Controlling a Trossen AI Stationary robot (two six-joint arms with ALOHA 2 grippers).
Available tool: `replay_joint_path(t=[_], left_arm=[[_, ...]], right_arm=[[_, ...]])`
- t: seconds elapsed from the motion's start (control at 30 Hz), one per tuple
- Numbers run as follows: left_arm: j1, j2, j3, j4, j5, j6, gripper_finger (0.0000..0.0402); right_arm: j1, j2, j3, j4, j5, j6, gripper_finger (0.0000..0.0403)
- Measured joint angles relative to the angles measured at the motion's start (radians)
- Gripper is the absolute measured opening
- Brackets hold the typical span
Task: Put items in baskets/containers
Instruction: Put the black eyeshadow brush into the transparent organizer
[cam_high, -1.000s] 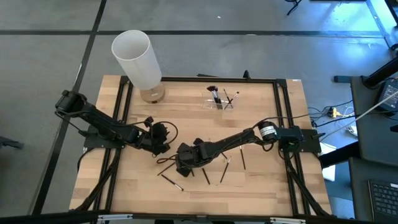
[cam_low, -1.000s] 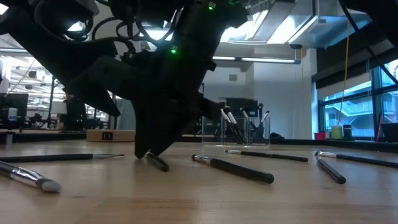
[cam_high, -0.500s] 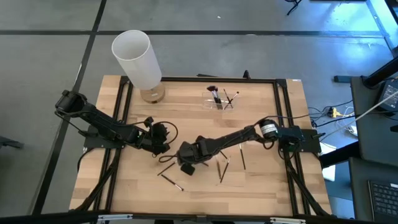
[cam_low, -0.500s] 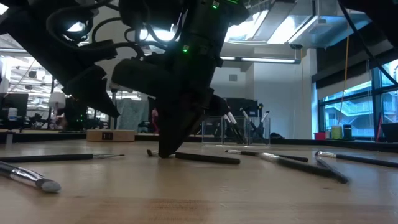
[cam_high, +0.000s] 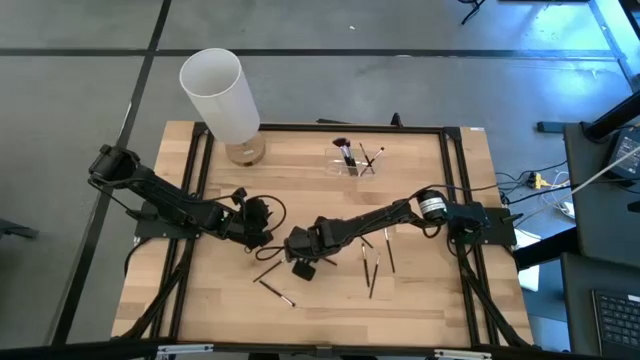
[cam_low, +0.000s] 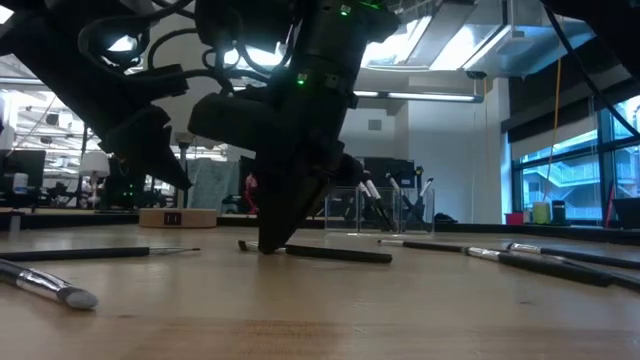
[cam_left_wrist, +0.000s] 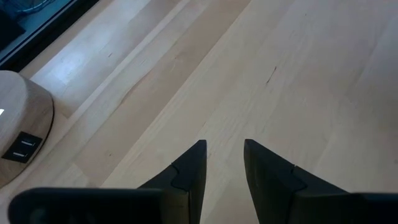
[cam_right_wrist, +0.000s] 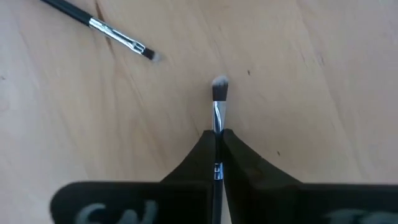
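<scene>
My right gripper (cam_right_wrist: 217, 132) stands near the table's middle (cam_high: 297, 260), shut on a thin black makeup brush (cam_low: 330, 254) that lies along the wood. My left gripper (cam_left_wrist: 224, 146) hangs open just left of it (cam_high: 262, 228), over bare wood. Other brushes lie loose on the table: two near the front (cam_high: 272, 282) and three to the right (cam_high: 372, 265). The clear organizer (cam_high: 355, 165) stands at the far middle with a few brushes upright in it. My right gripper pinches the brush between its two fingers at the silver ferrule (cam_right_wrist: 217, 119), just behind the pale head (cam_right_wrist: 219, 87). The fingers come from above, pointing down. The black handle (cam_low: 340, 255) runs toward the table's right and rests on the wood.
A tall white cylinder (cam_high: 220, 95) on a round wooden base stands at the far left corner. A black frame (cam_high: 455, 200) rims the table. One loose brush (cam_right_wrist: 99, 25) lies close to my right gripper. Bare wood shows along the near edge.
My right gripper has shut on the brush near its head. The brush has turned about on the table and now lies flat with its handle toward the right. Two loose brushes beside it have slid toward the table's right edge.
</scene>
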Motion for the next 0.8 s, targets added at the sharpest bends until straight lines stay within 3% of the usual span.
replay_joint_path(t=[0.2, 0.5, 0.63, 0.8], left_arm=[[0.000, 0.000, 0.000, -0.001, 0.000, 0.000, 0.0102], [-0.003, 0.000, 0.000, -0.007, 0.005, -0.003, 0.0102], [-0.013, 0.000, 0.000, -0.023, 0.006, -0.014, 0.0102], [-0.031, 0.000, 0.000, -0.047, 0.000, -0.038, 0.0102]], right_arm=[[0.000, -0.037, -0.007, -0.038, 0.016, -0.025, 0.0018], [0.014, -0.105, -0.004, -0.063, 0.129, -0.033, 0.0021], [0.035, -0.166, -0.009, -0.085, 0.240, -0.030, 0.0019], [0.060, -0.264, -0.085, -0.168, 0.454, 0.054, 0.0022]])
